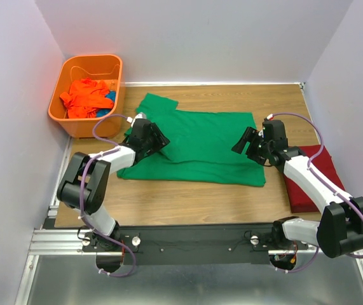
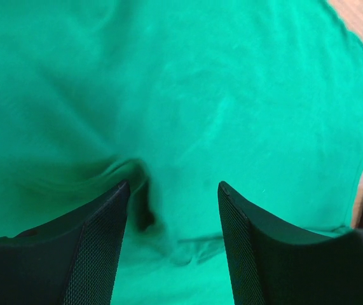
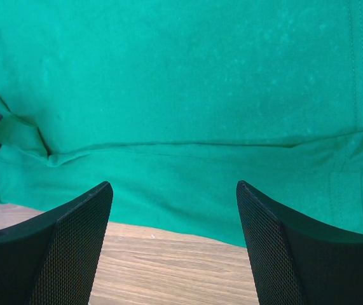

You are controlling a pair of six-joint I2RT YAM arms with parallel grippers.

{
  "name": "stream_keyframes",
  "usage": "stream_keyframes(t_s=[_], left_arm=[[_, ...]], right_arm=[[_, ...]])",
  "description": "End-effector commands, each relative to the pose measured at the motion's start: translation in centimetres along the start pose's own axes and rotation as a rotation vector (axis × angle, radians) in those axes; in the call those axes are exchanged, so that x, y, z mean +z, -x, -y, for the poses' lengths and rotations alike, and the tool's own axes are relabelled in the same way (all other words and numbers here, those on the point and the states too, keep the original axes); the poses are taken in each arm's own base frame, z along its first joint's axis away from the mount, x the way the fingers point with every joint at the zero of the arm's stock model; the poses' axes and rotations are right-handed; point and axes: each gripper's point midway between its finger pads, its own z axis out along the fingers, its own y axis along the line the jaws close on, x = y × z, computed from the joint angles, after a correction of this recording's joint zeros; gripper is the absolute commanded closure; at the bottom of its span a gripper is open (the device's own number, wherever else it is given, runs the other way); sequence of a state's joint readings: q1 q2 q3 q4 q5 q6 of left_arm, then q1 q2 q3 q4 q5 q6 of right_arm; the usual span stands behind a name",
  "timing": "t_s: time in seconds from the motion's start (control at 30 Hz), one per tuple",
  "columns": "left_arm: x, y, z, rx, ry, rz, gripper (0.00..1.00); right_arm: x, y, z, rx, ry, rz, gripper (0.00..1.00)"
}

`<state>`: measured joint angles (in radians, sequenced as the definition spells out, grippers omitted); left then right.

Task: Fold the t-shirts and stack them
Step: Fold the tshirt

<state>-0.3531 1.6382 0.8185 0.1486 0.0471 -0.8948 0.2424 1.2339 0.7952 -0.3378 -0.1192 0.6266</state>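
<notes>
Wooden table (image 1: 187, 197): green t-shirt (image 1: 206, 143), perhaps partly folded under; left gripper (image 1: 162, 141), right gripper (image 1: 240, 143) spread.

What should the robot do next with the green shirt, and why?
Probably lower both and close them on the cloth. The green shirt lies spread out, and the left fingers and right fingers are open over its two sides, holding nothing, so a grip likely comes before folding.

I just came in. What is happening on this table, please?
Two robot arms are working on a green t-shirt spread on the table. The left arm and the right arm each hang low over one end of it, jaws open, gripping nothing. A dark red t-shirt lies folded at the right. An orange t-shirt lies crumpled in the orange basket, far left.
</notes>
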Motion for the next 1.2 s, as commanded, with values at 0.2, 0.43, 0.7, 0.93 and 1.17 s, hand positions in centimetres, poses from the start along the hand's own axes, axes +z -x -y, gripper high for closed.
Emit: stream_keyframes(t_s=[0.2, 0.43, 0.7, 0.93, 1.17], left_arm=[[3.1, -0.4, 4.3, 0.061, -0.088, -0.038, 0.35], [4.1, -1.9, 5.5, 0.090, -0.110, -0.076, 0.35], [3.2, 0.2, 7.6, 0.119, -0.150, -0.026, 0.35], [2.0, 5.6, 7.5, 0.085, -0.087, 0.080, 0.35], [2.6, 17.3, 4.9, 0.136, 0.209, 0.338, 0.36]], right_arm=[[-0.3, 0.1, 0.4, -0.020, -0.014, 0.030, 0.15], [-0.3, 0.0, 0.5, -0.022, -0.016, 0.030, 0.15], [-0.1, 0.1, 0.4, -0.021, -0.016, 0.024, 0.15], [0.2, 2.4, -0.6, -0.029, -0.020, 0.066, 0.15], [2.6, 7.8, -3.1, -0.066, -0.011, 0.154, 0.15]])
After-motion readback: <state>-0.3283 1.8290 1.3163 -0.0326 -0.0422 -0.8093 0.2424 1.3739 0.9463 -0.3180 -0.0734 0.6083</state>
